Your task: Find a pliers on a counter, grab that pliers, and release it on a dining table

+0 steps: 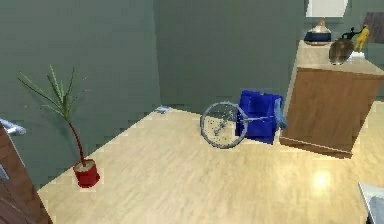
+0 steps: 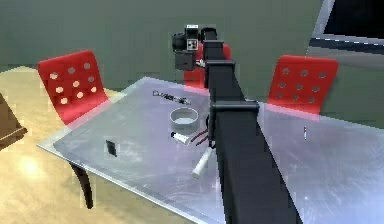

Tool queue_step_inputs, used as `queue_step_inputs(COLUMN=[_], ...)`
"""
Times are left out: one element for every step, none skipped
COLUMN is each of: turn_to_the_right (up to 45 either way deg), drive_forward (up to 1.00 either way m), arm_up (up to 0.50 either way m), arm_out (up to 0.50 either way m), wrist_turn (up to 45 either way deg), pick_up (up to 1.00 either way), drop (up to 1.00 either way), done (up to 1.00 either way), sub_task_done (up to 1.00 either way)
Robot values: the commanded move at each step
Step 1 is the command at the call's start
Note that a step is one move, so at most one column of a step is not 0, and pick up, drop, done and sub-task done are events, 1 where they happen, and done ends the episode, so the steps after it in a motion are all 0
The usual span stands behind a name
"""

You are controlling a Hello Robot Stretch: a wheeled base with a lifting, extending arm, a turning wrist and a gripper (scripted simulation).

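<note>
A grey table (image 2: pixel 120 125) spreads across the arm side view, and the dark arm bar rises over it from the bottom edge. At the bar's far end is my gripper (image 2: pixel 183 56), in front of the dark wall and a red chair back (image 2: pixel 192 82). I cannot tell whether it holds anything. A thin red and dark thing (image 2: pixel 200 128) lies on the table beside the arm. Near it are a white ring (image 2: pixel 185 117), a white stick (image 2: pixel 203 164) and a small dark block (image 2: pixel 110 148).
Red chairs (image 2: pixel 72 80) (image 2: pixel 305 85) stand around the table, with a dark screen (image 2: pixel 350 25) above. In the forward view, wood floor leads to a potted plant (image 1: pixel 85 172), a wire ball (image 1: pixel 222 125), a blue box (image 1: pixel 258 115) and a wooden cabinet (image 1: pixel 335 95) bearing a lamp (image 1: pixel 320 20).
</note>
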Motion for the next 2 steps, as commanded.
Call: queue_step_inputs(turn_to_the_right=[0.0, 0.0], drive_forward=[0.0, 0.0], arm_up=[0.0, 0.0], arm_out=[-0.08, 0.0], wrist_turn=[0.0, 0.0], pick_up=[0.0, 0.0], drop=[0.0, 0.0], done=[0.0, 1.0], sub_task_done=[0.0, 0.0])
